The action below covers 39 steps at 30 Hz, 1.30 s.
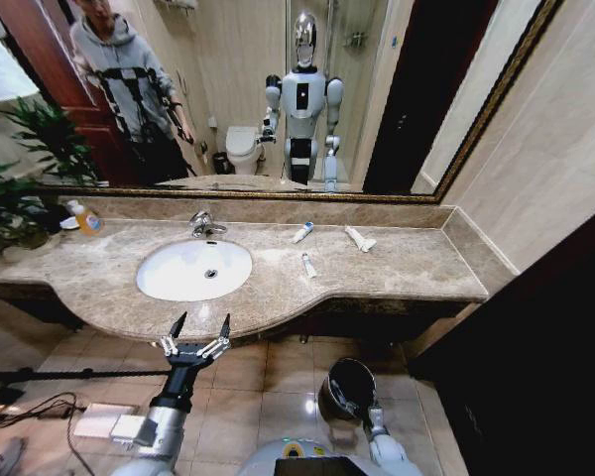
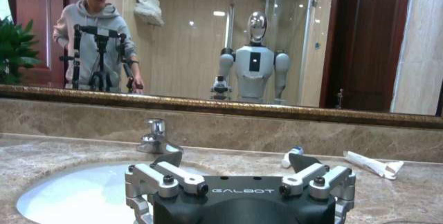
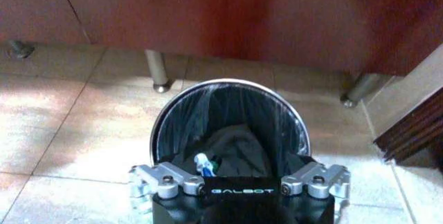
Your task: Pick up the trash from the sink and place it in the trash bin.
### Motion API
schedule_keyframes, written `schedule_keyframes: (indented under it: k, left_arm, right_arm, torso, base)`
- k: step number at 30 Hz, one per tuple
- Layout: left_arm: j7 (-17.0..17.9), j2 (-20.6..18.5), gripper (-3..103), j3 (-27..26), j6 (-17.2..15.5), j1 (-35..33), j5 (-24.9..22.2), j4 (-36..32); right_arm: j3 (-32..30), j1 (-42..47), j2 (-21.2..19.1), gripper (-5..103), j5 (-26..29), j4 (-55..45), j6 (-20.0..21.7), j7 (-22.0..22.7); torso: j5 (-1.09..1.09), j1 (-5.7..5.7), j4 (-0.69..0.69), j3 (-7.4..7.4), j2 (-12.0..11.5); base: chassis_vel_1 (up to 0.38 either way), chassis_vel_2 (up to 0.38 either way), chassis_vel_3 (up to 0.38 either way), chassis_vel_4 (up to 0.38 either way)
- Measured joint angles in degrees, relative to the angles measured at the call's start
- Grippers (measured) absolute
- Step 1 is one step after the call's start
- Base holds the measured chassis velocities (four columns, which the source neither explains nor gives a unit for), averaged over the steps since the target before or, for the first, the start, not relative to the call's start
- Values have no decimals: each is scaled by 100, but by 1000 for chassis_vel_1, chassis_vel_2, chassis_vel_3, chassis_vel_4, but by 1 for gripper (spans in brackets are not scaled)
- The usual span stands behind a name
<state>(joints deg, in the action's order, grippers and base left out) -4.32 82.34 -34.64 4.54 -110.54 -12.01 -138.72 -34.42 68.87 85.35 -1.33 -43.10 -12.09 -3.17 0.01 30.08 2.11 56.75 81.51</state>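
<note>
The white oval sink (image 1: 169,283) is set in a beige marble counter (image 1: 416,268). Three pieces of trash lie on the counter to its right: a white tube with blue print (image 1: 302,232), a small white tube (image 1: 307,265) and a longer white tube (image 1: 360,238). My left gripper (image 1: 198,327) hangs open at the counter's front edge, just before the basin (image 2: 62,193), with nothing between its fingers. On the floor stands the black trash bin (image 1: 329,382). My right gripper (image 3: 235,162) is open over its mouth. A white-and-blue tube lies inside.
A chrome faucet (image 1: 203,226) stands behind the basin. A yellow soap bottle (image 1: 87,220) and a plant (image 1: 20,188) are at the counter's far left. Cables and a white box (image 1: 99,421) lie on the floor to the left. A dark door (image 1: 535,367) stands to the right.
</note>
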Motion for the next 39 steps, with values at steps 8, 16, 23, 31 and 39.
schedule_keyframes:
  k: [8,16,23,31,39]
  left_arm:
    - [0,0,100,0,0,0,0,0]
    - [1,0,100,0,0,0,0,0]
    - [-2,0,100,0,0,0,0,0]
    - [-1,0,100,0,0,0,0,0]
    - [0,0,100,0,0,0,0,0]
  right_arm:
    - [25,643,-80,100,280,-1081,8,-30]
    - [-40,1606,-149,100,648,-3086,75,135]
    - [-143,2590,-100,100,639,-4729,-111,360]
    - [-175,3458,3,100,962,-6381,-289,493]
    - [-230,3294,50,100,1347,-7961,181,471]
  torso:
    - [0,0,0,0,0]
    - [-2,-1,0,0,0]
    - [0,-1,0,0,0]
    - [-1,-1,-1,0,0]
    - [-2,0,-1,0,0]
  base:
    - [0,0,0,0]
    - [0,0,0,0]
    - [0,0,0,0]
    - [0,0,0,0]
    - [0,0,0,0]
